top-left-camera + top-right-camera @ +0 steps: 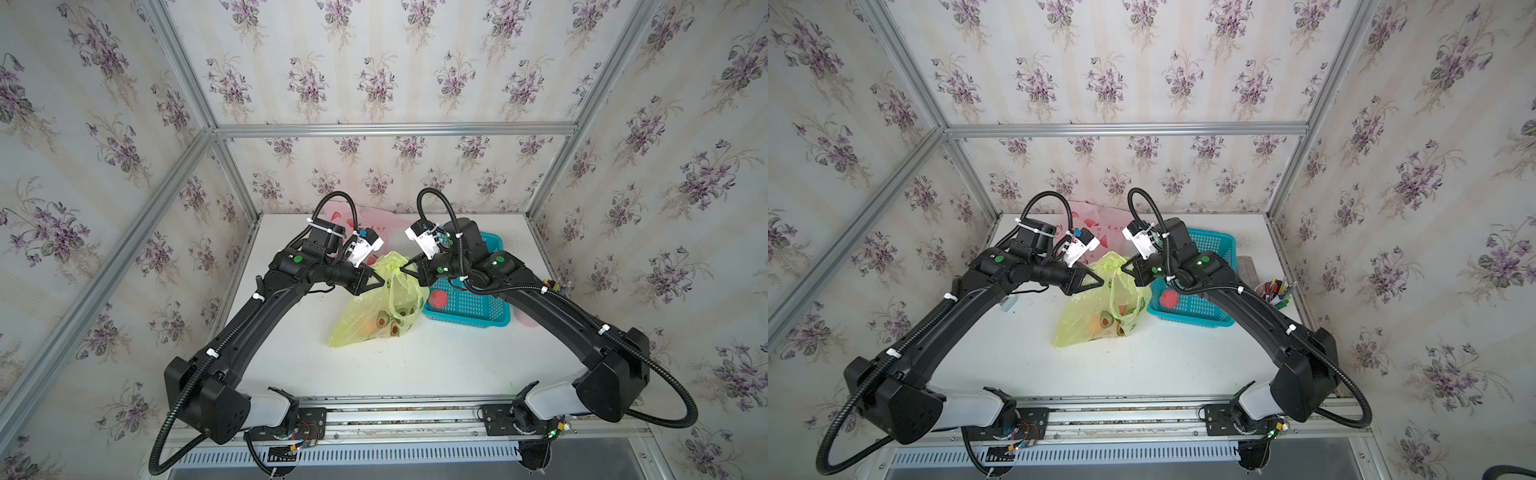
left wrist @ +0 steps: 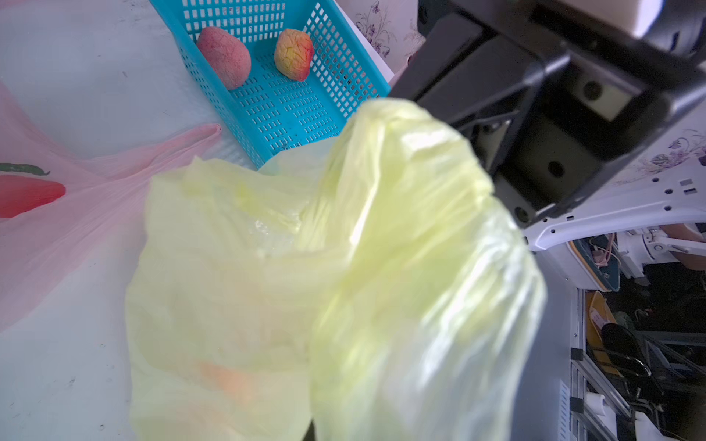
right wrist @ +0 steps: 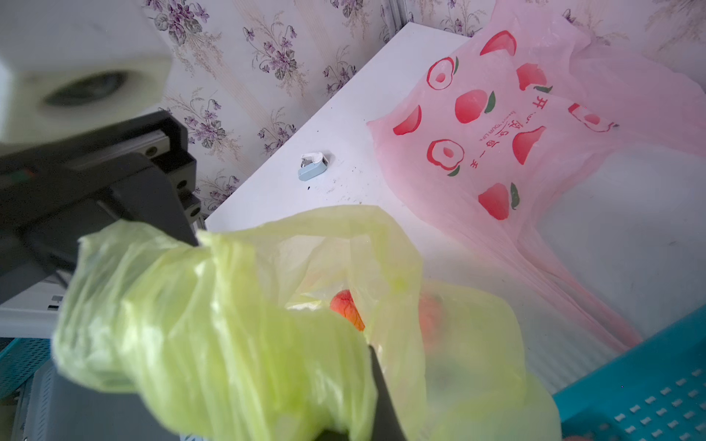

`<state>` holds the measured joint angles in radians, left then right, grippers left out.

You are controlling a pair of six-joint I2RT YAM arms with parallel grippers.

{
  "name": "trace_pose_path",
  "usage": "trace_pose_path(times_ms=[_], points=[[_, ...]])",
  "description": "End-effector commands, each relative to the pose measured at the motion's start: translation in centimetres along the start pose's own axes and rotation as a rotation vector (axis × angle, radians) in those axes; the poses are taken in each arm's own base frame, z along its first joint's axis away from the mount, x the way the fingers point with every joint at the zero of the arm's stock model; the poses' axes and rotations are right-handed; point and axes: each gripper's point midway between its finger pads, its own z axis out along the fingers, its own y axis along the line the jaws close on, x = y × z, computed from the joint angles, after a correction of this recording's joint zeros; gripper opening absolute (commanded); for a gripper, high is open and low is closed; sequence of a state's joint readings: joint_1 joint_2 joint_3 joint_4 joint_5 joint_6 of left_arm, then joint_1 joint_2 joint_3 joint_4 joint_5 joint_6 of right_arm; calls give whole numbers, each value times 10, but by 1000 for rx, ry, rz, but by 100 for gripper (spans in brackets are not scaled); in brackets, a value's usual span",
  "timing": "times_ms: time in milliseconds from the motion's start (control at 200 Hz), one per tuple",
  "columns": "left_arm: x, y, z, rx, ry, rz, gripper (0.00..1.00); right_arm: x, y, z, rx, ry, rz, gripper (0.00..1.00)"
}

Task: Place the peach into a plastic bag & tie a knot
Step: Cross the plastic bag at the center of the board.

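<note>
A yellow-green plastic bag (image 1: 365,320) (image 1: 1088,320) stands in the middle of the white table. The peach shows inside it as an orange shape (image 3: 345,311) (image 2: 229,382). My left gripper (image 1: 384,280) (image 1: 1102,284) is shut on bunched plastic at the bag's top. My right gripper (image 1: 405,268) (image 1: 1123,268) faces it, a short gap away, shut on the other bunch of plastic. Plastic folds hide the jaws in both wrist views; only one dark finger (image 3: 380,389) of the right gripper pokes out.
A blue basket (image 1: 469,307) (image 1: 1196,309) (image 2: 282,103) stands right of the bag and holds a red fruit (image 2: 223,57) and a yellow-red one (image 2: 293,53). A pink printed bag (image 1: 376,222) (image 3: 535,152) lies flat behind. A small white-blue clip (image 3: 312,165) and a pen cup (image 1: 1275,291) sit near the table's sides.
</note>
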<state>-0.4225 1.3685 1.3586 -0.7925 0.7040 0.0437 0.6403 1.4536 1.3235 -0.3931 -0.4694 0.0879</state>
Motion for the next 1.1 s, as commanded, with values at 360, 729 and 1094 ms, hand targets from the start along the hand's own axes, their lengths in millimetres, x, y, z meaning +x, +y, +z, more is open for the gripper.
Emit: trace_pose_path(times_ms=[360,729,1094], points=[[-7,-29,7,125,-18,23,2,-37,15,11,16,-242,8,0],[-27,-48,-7,177,-126,61,6,-52,50,12,-292,-414,123,0],[-15,-31,-4,97,-140,29,26,-61,71,-36,-585,-496,163,0]])
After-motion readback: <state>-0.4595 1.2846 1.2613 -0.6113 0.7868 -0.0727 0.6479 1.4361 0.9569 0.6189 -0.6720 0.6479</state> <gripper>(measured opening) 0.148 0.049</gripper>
